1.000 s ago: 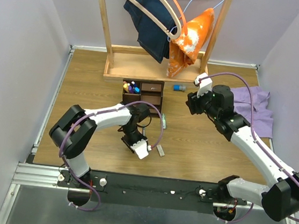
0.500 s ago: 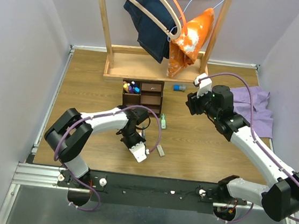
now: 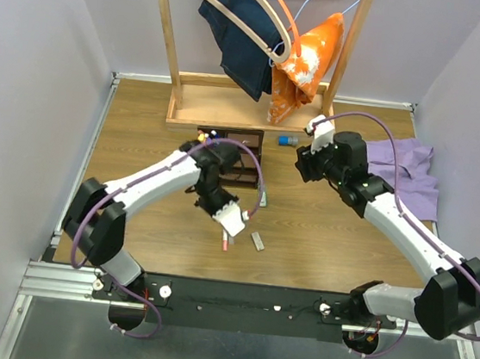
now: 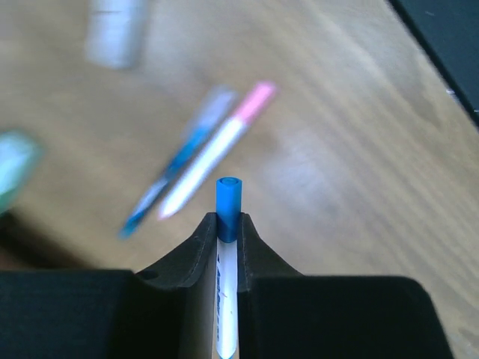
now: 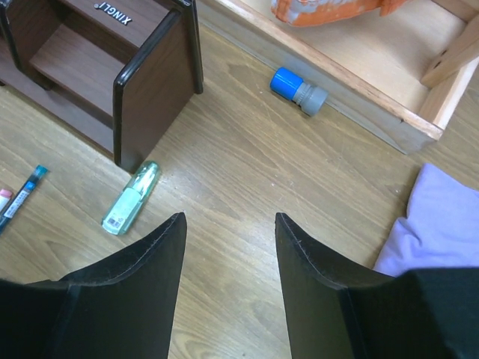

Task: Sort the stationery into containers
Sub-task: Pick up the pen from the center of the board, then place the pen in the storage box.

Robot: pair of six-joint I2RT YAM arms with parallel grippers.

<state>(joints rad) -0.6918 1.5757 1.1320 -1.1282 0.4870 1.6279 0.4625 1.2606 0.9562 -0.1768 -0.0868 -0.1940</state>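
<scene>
My left gripper (image 3: 222,208) is shut on a thin white pen with a blue tip (image 4: 228,200) and holds it above the table, just in front of the dark brown organizer (image 3: 244,142). Below it lie a pink-tipped white pen (image 4: 218,152), a blue pen (image 4: 174,178) and the beige eraser (image 3: 256,240). My right gripper (image 3: 305,163) is open and empty, right of the organizer (image 5: 153,90). A green highlighter (image 5: 131,198) lies by the organizer's right wall. A blue-capped item (image 5: 298,90) lies against the rack base.
A tall light-wood clothes rack (image 3: 176,51) with hanging clothes stands behind the organizer; its base board (image 5: 359,97) runs across the far side. A purple cloth (image 3: 409,177) lies at the right. Walls close in left and right.
My left arm has risen and swung away from the front edge toward the organizer, carrying the blue-tipped pen. The right gripper has barely moved.
</scene>
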